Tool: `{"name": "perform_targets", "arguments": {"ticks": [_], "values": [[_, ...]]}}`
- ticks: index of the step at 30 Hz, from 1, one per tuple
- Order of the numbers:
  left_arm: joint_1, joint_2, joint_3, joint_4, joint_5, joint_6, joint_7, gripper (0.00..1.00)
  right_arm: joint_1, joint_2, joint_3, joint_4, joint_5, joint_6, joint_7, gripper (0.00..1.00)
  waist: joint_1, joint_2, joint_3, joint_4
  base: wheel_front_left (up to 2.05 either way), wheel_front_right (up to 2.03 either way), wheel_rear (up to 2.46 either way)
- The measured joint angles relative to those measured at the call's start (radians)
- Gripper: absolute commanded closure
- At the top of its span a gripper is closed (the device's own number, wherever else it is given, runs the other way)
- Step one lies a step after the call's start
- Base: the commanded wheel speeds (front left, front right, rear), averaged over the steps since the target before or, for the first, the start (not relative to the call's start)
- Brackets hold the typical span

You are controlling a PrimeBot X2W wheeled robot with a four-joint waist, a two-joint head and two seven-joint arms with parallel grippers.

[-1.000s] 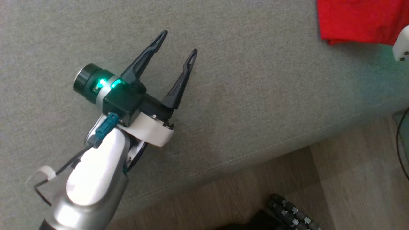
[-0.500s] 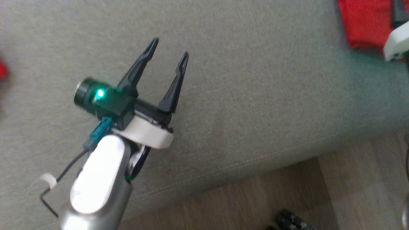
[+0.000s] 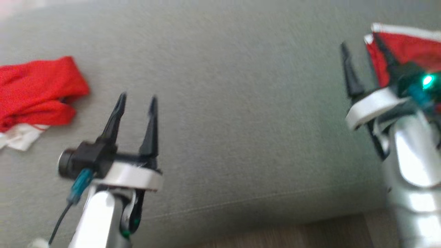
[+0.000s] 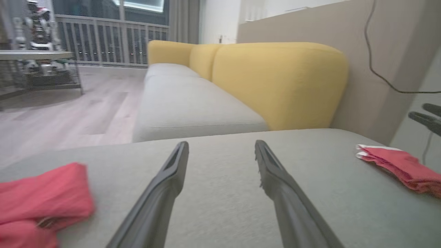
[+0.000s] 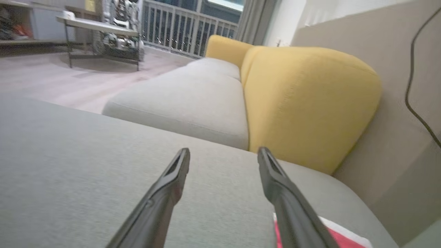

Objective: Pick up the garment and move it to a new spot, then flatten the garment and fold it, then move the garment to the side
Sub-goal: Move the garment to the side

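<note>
Beside the right end effector lies the folded red garment.

Right claw (blurred) has seemingly released the garment.

Silver forearms, white wrist collars, black tapered jaws, teal connector.

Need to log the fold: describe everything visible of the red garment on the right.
The garment is red cloth with a white edge, folded into flat layers. It lies on the grey cushion near its right end, by the beige panel. The open right gripper stands over its near edge, gripping nothing; whether a finger touches it is unclear.
</note>
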Motion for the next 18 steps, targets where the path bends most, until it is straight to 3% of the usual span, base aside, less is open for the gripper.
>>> {"name": "perform_targets", "arguments": {"ticks": [11,18], "values": [[0.161,-0.005,0.019,0.005,0.049,0.021,0.000,0.00,0.274,0.068,0.019,-0.105,0.031,0.000,-0.005,0.00,0.0000,0.0000,-0.147,0.094,0.00,0.00,0.00],[0.244,-0.005,-0.001,0.012,0.042,0.079,0.000,0.00,0.425,0.089,-0.015,-0.187,0.036,0.000,-0.005,0.00,-0.0001,0.0000,-0.208,0.132,0.00,0.00,0.00]]}}
